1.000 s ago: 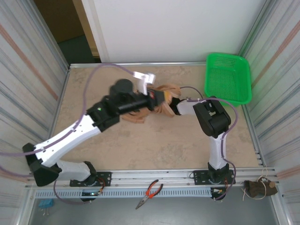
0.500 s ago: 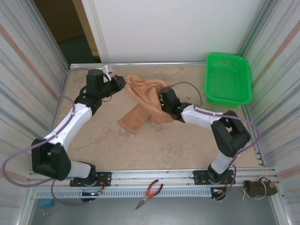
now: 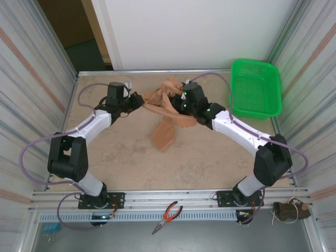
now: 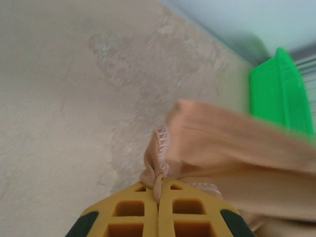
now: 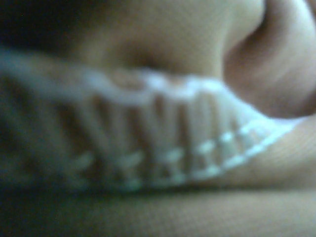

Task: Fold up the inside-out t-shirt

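Shirt (image 4: 232, 148) seam inside left tool (image 4: 159, 190)

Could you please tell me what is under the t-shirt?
Under the t-shirt lies the speckled table; the patch beneath its lower end is covered, so anything there cannot be seen.

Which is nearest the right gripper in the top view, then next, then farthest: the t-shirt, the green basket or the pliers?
1. The inside-out t-shirt: pinched in the right gripper itself, far middle.
2. The green basket: off to its right, in the far right corner.
3. The pliers: farthest, at the near edge, middle.
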Robot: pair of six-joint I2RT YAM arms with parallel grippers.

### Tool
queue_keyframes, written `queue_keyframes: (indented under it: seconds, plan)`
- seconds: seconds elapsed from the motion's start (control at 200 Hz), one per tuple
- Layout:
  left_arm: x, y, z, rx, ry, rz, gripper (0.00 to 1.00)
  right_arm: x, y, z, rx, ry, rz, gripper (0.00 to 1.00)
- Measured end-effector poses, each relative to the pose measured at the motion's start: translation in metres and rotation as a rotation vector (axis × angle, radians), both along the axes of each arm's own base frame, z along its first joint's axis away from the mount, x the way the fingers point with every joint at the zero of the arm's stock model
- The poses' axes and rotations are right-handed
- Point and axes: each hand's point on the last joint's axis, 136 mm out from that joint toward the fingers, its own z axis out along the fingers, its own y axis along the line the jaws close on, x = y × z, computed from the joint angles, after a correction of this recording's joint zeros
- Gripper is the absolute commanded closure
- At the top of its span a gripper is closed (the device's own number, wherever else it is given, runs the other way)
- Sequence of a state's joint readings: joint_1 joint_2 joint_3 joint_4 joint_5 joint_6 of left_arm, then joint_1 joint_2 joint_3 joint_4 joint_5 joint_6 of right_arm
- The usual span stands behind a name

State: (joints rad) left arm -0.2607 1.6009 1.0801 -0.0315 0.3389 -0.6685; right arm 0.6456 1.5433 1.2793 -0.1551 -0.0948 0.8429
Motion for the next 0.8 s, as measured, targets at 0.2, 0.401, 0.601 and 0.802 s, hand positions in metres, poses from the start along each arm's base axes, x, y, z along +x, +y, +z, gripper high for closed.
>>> queue_keyframes:
  seconds: [0.2,0.401,0.601,0.802]
  plan:
    - [-0.007,0.008,-0.026,0.042,0.058,-0.045,0.46,0.012,-0.017,0.075,0.068,-0.132,-0.034,1.00]
    - [-0.015,0.008,0.009,0.027,-0.024,-0.081,0.29,0.011,-0.026,0.087,0.074,-0.162,-0.042,1.00]
    - [-0.044,-0.020,0.085,-0.035,-0.216,-0.152,0.24,0.020,-0.033,0.077,0.061,-0.142,-0.054,1.00]
    - [-0.114,-0.110,0.114,-0.060,-0.343,-0.350,0.21,0.024,-0.033,0.075,0.072,-0.126,-0.055,1.00]
